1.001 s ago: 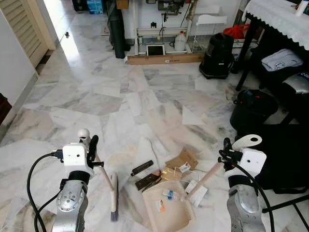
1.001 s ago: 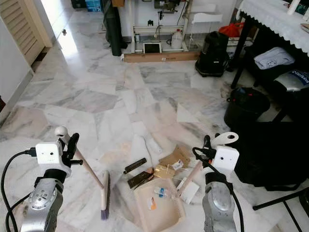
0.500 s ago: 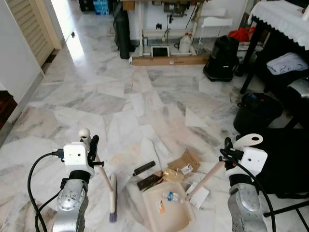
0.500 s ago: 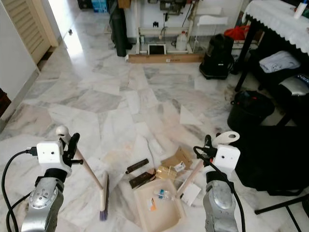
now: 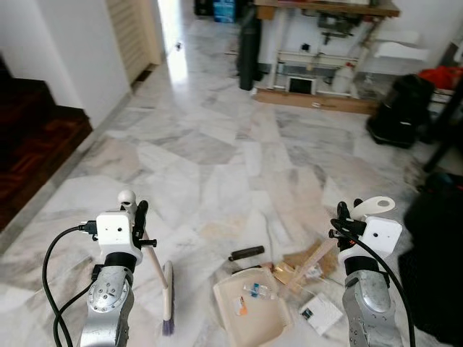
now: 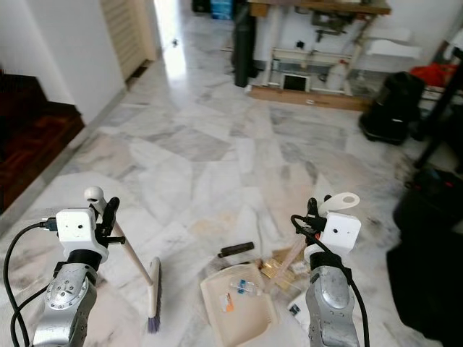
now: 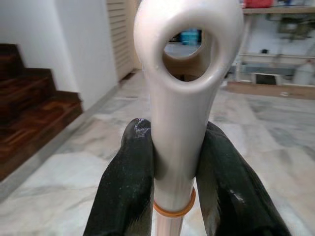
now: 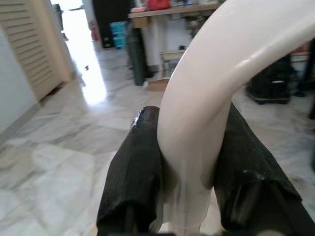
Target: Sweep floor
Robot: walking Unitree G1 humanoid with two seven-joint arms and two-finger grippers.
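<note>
My left gripper (image 5: 137, 221) is shut on the cream handle of a broom (image 5: 153, 266), whose purple-bristled head (image 5: 168, 302) rests on the marble floor at my lower left. In the left wrist view the black fingers (image 7: 129, 183) clamp the handle just below its hanging loop. My right gripper (image 5: 340, 225) is shut on the long handle of a beige dustpan (image 5: 249, 312), which lies on the floor between the arms with small bits of litter in it. Around the pan lie a black stick (image 5: 247, 253), brown cardboard scraps (image 5: 309, 262) and a white box (image 5: 320, 314).
Dark wooden stairs (image 5: 32, 137) rise at the left beside a white wall (image 5: 79, 50). A wooden plank (image 5: 312, 101), shelving and a black vacuum (image 5: 398, 112) stand at the far wall. A black bag (image 5: 441, 231) sits at the right. Open marble floor stretches ahead.
The camera has swung left: the stairs and wall came into view, and the table top at the right left it. Both grippers keep their holds.
</note>
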